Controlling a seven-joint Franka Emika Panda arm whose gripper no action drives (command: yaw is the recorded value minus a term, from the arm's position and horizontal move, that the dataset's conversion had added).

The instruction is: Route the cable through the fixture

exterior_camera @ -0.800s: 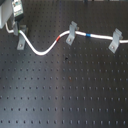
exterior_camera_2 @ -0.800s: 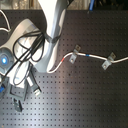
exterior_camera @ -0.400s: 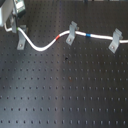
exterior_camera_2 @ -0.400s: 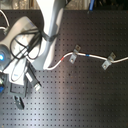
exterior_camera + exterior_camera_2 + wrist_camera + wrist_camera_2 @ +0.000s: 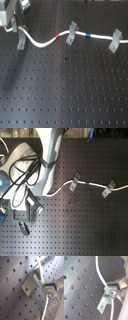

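Three grey fixtures stand on the black perforated table point(image 5: 65, 95): a left fixture point(image 5: 20, 39), a middle fixture point(image 5: 71, 33) and a right fixture point(image 5: 115, 40). The white cable point(image 5: 42, 43) runs from the left one through the other two, its red band point(image 5: 60, 36) and blue band point(image 5: 88, 35) flanking the middle clip. The gripper point(image 5: 44, 288) pinches the cable tightly, just beside the left fixture.
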